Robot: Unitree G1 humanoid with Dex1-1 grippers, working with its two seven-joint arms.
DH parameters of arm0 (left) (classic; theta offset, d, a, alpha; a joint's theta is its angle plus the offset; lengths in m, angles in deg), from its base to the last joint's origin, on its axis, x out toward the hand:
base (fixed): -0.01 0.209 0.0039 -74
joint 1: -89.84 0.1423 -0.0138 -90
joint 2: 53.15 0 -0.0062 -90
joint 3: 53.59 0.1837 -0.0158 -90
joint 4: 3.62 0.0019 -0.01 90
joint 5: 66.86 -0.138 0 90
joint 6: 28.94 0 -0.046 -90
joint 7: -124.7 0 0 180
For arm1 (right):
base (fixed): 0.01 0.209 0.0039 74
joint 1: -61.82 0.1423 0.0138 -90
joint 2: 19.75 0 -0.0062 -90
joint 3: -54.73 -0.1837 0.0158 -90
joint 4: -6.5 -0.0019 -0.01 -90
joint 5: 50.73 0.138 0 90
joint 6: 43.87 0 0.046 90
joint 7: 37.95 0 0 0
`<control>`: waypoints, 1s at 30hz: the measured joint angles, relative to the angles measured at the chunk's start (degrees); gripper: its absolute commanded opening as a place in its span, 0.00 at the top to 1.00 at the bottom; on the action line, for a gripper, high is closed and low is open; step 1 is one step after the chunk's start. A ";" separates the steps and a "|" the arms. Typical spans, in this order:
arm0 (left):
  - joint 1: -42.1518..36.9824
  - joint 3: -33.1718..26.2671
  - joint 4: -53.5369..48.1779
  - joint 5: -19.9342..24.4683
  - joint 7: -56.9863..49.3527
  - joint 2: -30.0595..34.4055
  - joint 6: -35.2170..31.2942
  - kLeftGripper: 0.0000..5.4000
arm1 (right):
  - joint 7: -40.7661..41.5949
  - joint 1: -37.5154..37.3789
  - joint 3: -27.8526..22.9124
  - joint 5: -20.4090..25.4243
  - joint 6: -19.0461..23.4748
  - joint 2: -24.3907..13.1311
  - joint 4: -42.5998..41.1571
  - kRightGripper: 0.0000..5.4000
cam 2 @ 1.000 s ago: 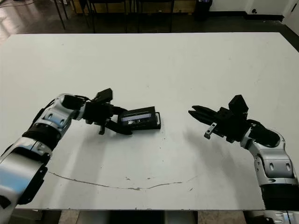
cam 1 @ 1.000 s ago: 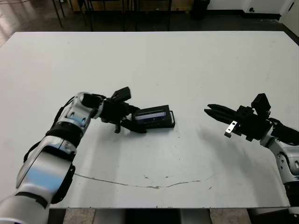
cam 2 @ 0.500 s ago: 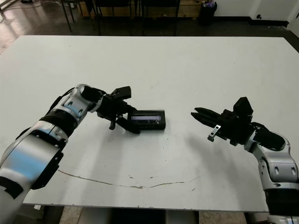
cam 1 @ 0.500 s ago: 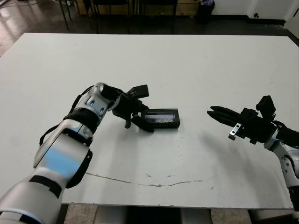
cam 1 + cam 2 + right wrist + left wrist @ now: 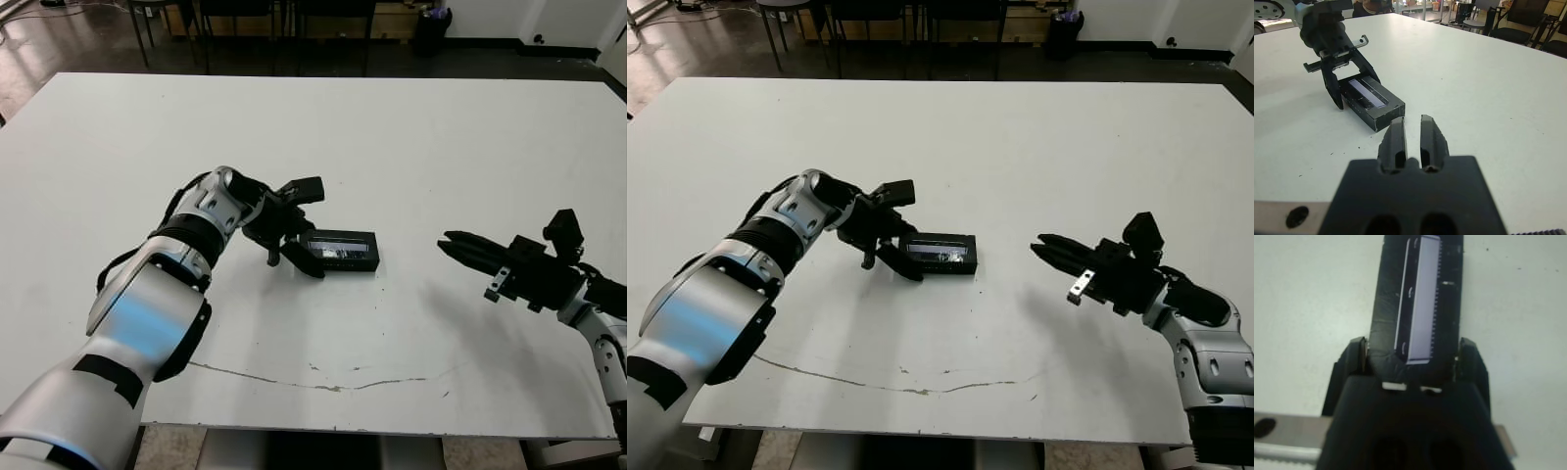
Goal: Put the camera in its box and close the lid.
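The box (image 5: 343,264) lies mid-table with the lid (image 5: 340,241) flat on top of it, its pale stripe facing up. The camera is hidden. My left gripper (image 5: 308,254) straddles the box's left end. In the left wrist view its fingers (image 5: 1358,358) press against both long sides of the box (image 5: 1382,318). My right gripper (image 5: 444,241) hovers low over the table, well to the right of the box, pointing at it. Its fingers (image 5: 1397,134) are together and hold nothing.
The white table (image 5: 411,137) carries a thin dark crack line (image 5: 313,384) near its front edge. Chairs and dark furniture (image 5: 294,15) stand beyond the far edge.
The head view has shifted. Relative to the table, the box has turned from slanted to nearly level while staying between my left fingers. My right gripper still hovers shut to the right.
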 measured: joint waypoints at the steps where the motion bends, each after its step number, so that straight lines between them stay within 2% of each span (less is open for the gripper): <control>1: 0.03 0.24 -0.11 -0.22 -0.01 0.11 0.50 0.63 | 0.00 0.00 0.00 0.04 0.16 0.00 -0.11 1.00; 8: 1.96 0.78 -1.88 -0.33 -0.76 1.58 7.64 0.34 | -0.84 -0.05 0.00 0.03 0.87 0.00 -1.11 1.00; 16: 5.89 -0.40 -4.02 2.68 0.69 6.30 12.81 0.01 | -1.41 -0.03 0.11 0.04 1.47 0.08 -1.36 1.00; 27: 14.54 -0.35 -21.86 3.35 5.38 24.18 14.31 0.00 | -2.12 0.64 1.74 -0.28 1.57 1.14 -1.75 1.00; 30: 16.95 -1.08 -26.17 3.99 6.90 28.11 11.35 0.00 | -2.00 1.08 2.23 -0.35 1.35 1.34 -1.29 1.00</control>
